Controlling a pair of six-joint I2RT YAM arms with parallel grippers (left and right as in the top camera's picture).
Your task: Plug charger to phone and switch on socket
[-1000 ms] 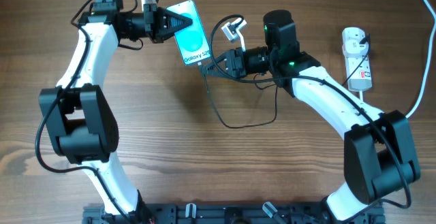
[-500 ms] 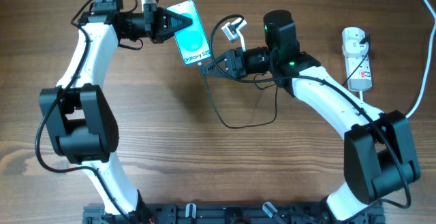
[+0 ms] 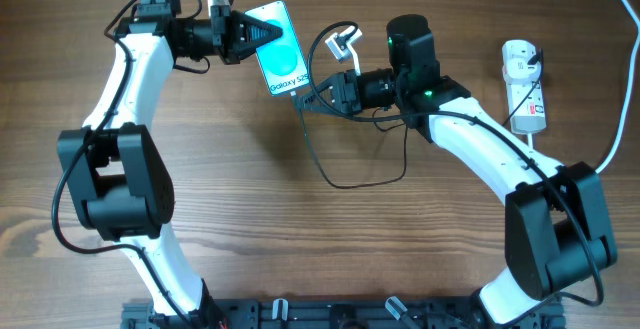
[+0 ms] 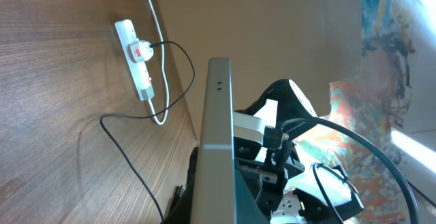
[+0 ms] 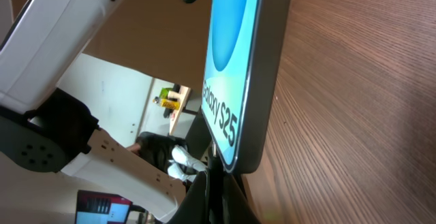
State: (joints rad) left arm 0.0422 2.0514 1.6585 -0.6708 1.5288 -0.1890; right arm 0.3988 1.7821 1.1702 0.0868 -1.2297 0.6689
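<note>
Evidently nothing is shifting from a second ago: both arms are staying exactly where they were, frozen at the moment of plugging in.

The left pincer (image 3: 258,33) is clenching the phone (image 3: 281,49) by its side and holding it lifted near the far edge of the worktop (image 3: 300,259), left of the middle. Its cyan screen is facing up, with the "Galaxy S25" end pointing toward the right arm. The right pincer (image 3: 308,97) is squeezing closed on the connector tip of the charger (image 3: 345,182) and pressing it against the phone's bottom edge. From the right wrist view the fingers are meeting just under that edge, but whether the tip is seated in the port is hidden.

That stillness is suggesting the plug is either being pushed home or is stalling at the port. The charger's slack is looping over the middle of the worktop.

The socket (image 3: 525,87) is lying near the right edge, toward the far right corner, well apart from both arms. Its switch is not yet being touched.

The worktop is brown wood-grain. A white cord (image 3: 618,119) is running along the right edge past the far right corner. Beyond, a plain beige wall and a colourful patterned panel (image 4: 388,94) are showing.
</note>
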